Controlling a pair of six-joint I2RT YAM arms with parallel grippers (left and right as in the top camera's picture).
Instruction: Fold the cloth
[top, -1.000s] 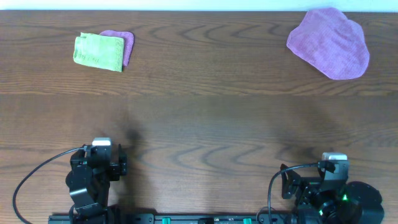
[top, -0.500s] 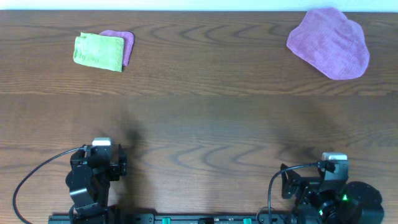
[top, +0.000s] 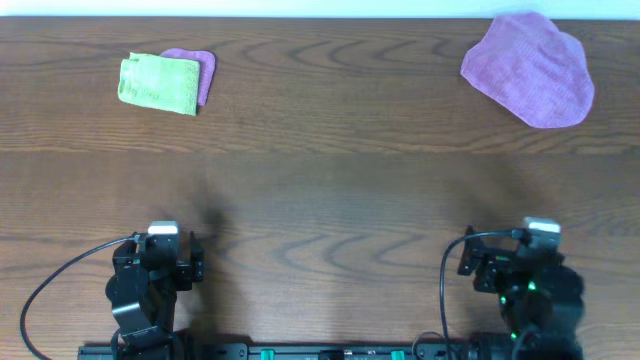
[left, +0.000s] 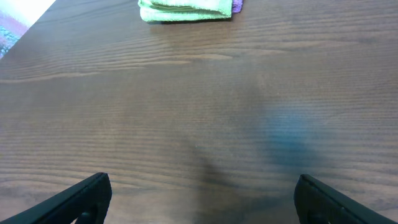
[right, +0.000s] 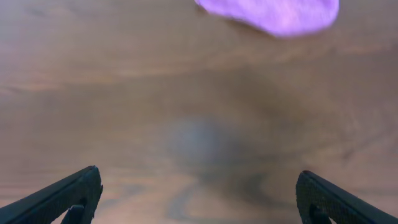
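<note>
The lime-green cloth (top: 159, 82) lies folded into a small rectangle at the far left of the table, on top of a small purple cloth (top: 203, 70). It also shows at the top of the left wrist view (left: 185, 9). My left gripper (top: 156, 262) is at the near left edge, open and empty, far from the cloth; its fingertips (left: 202, 193) frame bare wood. My right gripper (top: 530, 262) is at the near right edge, open and empty (right: 199, 193).
A large purple cloth (top: 530, 70) lies spread at the far right of the wooden table (top: 340, 190); it also shows at the top of the right wrist view (right: 273, 12). Black cables run by both arm bases.
The right arm has shifted slightly forward and turned at the near edge. The left arm and the cloths have not moved.
</note>
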